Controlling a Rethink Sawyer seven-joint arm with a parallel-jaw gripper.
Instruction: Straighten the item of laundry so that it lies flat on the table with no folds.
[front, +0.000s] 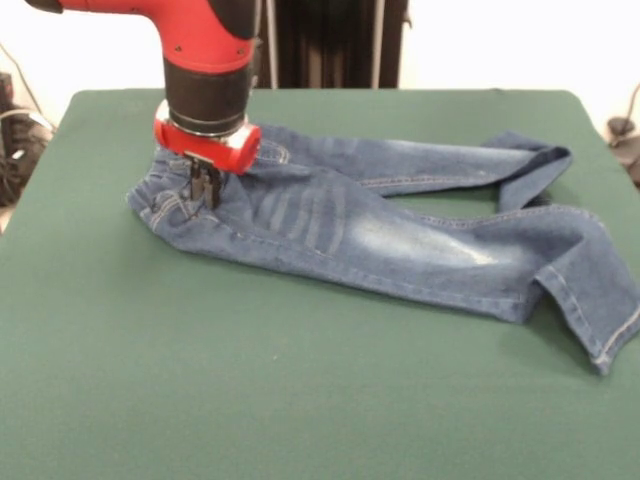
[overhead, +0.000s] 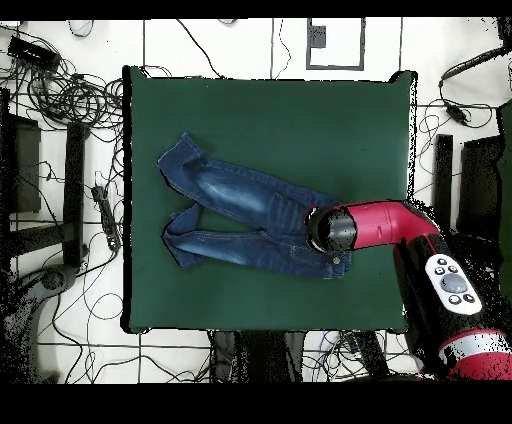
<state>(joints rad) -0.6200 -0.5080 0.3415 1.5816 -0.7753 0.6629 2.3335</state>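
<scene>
The blue denim jeans (front: 380, 225) lie across the dark green table (front: 250, 400), waist at the left, legs running right. Both cuffs are folded: the near leg bends down at the right end (front: 600, 300), and the far leg's end doubles back (front: 530, 165). My gripper (front: 205, 185) hangs from the red and black arm and its tips are down at the waistband. I cannot tell whether they hold the cloth. In the overhead view the jeans (overhead: 240, 205) lie mid-table (overhead: 280, 120), and the arm's wrist (overhead: 332, 230) covers the waist and the gripper.
The robot's pedestal (overhead: 460, 300) stands at the table's edge. Cables (overhead: 50, 90) and dark stands (overhead: 40, 190) lie on the floor around the table. The jeans' near cuff lies close to the table's right edge in the front view.
</scene>
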